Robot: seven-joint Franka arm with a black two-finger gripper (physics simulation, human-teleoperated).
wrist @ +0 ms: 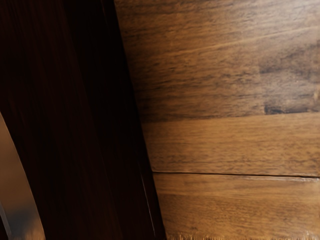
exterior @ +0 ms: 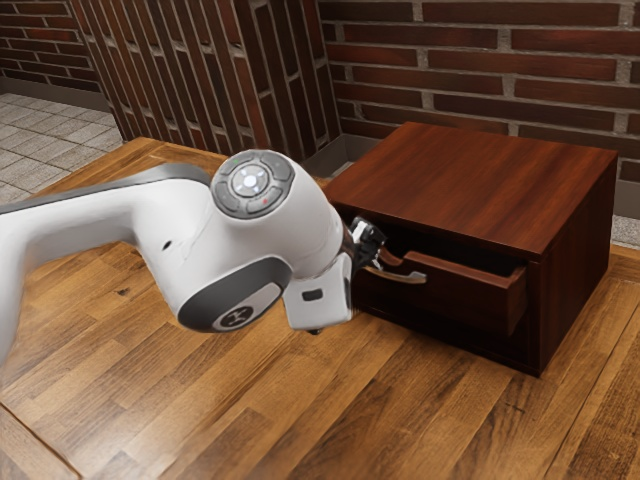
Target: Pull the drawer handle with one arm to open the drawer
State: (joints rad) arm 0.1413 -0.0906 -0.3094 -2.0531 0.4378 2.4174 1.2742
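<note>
From the side, my pincer is sitting right at the metal handle of the drawer, which is standing partway out of the dark cabinet on the wooden table. My own white arm is blocking the grip, so I cannot tell if it's open or clamped. At the wrist, I'm looking along the dark drawer front at the table planks.

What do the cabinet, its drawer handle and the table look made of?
Cabinet: dark reddish wood, smooth semi-gloss, faint grain.
Drawer handle: probably brushed metal, grey-bronze with a soft sheen.
Table: lighter brown wooden planks, strong grain, visible seams, slight gloss.
</note>
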